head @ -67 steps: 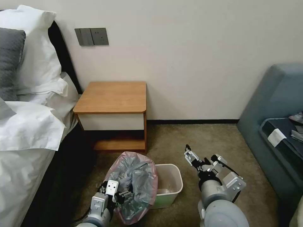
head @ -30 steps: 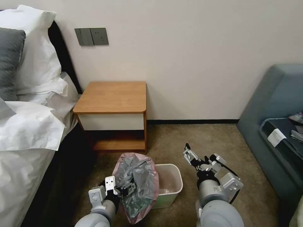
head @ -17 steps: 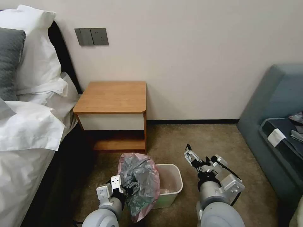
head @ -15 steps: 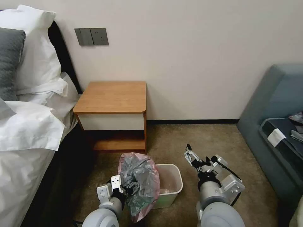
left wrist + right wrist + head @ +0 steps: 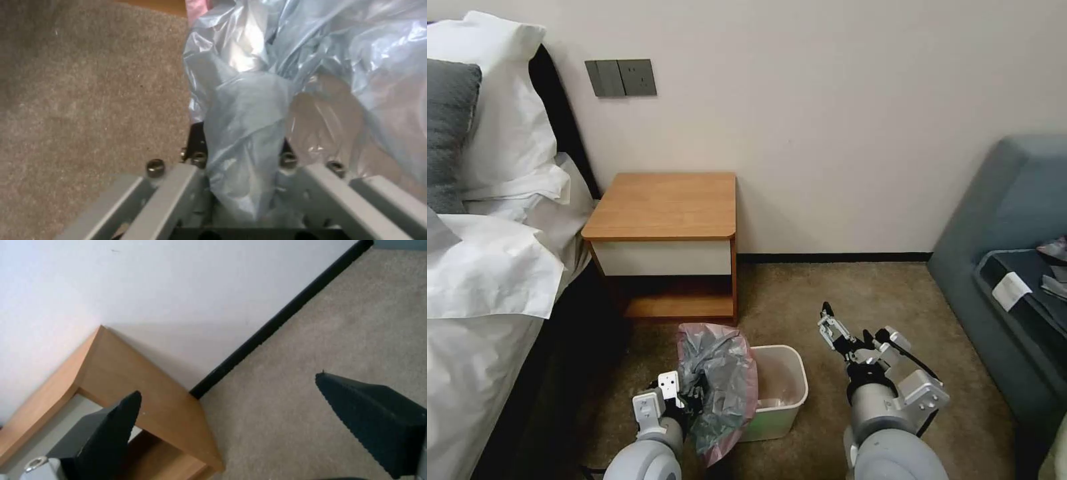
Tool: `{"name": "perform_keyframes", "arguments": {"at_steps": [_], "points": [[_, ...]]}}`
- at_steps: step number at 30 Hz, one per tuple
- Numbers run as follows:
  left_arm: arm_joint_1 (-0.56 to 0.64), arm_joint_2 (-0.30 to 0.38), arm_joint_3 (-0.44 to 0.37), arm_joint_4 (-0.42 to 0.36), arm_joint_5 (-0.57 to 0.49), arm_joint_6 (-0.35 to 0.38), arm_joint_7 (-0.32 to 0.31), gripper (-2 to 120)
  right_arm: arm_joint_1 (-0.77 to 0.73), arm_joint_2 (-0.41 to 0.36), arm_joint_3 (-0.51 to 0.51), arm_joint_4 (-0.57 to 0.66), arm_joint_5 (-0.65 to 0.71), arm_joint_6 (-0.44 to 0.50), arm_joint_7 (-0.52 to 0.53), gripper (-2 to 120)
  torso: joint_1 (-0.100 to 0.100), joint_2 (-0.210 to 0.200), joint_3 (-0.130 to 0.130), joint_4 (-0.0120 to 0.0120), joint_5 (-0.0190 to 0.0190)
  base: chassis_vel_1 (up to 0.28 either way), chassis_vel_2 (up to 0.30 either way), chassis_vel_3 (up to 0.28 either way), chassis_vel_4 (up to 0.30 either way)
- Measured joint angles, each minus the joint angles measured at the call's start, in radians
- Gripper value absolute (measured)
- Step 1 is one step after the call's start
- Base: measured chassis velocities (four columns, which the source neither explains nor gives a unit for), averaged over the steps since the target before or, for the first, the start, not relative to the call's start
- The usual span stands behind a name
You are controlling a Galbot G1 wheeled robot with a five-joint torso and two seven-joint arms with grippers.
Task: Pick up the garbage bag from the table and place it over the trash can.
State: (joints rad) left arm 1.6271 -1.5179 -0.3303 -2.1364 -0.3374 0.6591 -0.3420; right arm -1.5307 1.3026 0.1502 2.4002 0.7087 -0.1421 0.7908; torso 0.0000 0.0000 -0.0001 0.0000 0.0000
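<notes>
The bag (image 5: 720, 387) was held tight by the left gripper (image 5: 694, 402), low in the middle of the frame, draped over the left rim of the can (image 5: 780, 393). The table (image 5: 664, 207) was bare. The right gripper (image 5: 830, 330) was held wide apart, lower right. The covering step looked half done. Next, the bag's mouth likely needed to be spread over the far rim.

A bed (image 5: 474, 347) with white linen fills the left of the frame, a white pillow (image 5: 507, 100) and a grey cushion (image 5: 450, 127) at upper left. A grey switch panel (image 5: 620, 77) sits on the cream wall (image 5: 840, 120). Brown carpet (image 5: 854, 293) covers the floor. A blue-grey sofa (image 5: 1014, 213) stands at right.
</notes>
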Motion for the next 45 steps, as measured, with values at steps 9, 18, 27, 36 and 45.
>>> {"name": "perform_keyframes", "arguments": {"at_steps": [9,18,27,36,45], "points": [[0.033,0.074,0.01,-0.002,0.066,-0.181,0.056,5,0.0,-0.009,-0.03,0.019,0.007,-0.006,-0.034,100,0.0,0.0,0.0,-0.0001,-0.0005,0.0,0.0,0.0,0.0],[0.04,0.138,-0.036,0.034,0.176,-0.527,0.194,5,-0.01,-0.109,-0.07,0.1,0.259,-0.128,-0.307,100,0.0,0.0,0.0,0.0,-0.0003,0.0,0.0,0.0,0.0],[0.033,0.175,-0.073,0.036,0.12,-0.676,0.297,4,0.101,-0.147,-0.158,0.027,0.385,-0.272,-0.332,100,0.0,0.0,0.0,0.0,0.0,0.0,0.0,0.0,0.0],[0.036,0.188,-0.107,0.011,0.029,-0.712,0.348,4,0.129,-0.17,-0.177,-0.054,0.309,-0.318,-0.467,100,0.0,0.0,0.0,0.0,-0.0001,0.0,0.0,0.0,0.0],[0.052,0.186,-0.114,0.0,0.028,-0.726,0.35,4,0.159,-0.183,-0.143,-0.07,0.243,-0.319,-0.515,100,0.0,0.0,0.0,-0.0001,0.0,0.0,0.0,0.0,0.0]]}}
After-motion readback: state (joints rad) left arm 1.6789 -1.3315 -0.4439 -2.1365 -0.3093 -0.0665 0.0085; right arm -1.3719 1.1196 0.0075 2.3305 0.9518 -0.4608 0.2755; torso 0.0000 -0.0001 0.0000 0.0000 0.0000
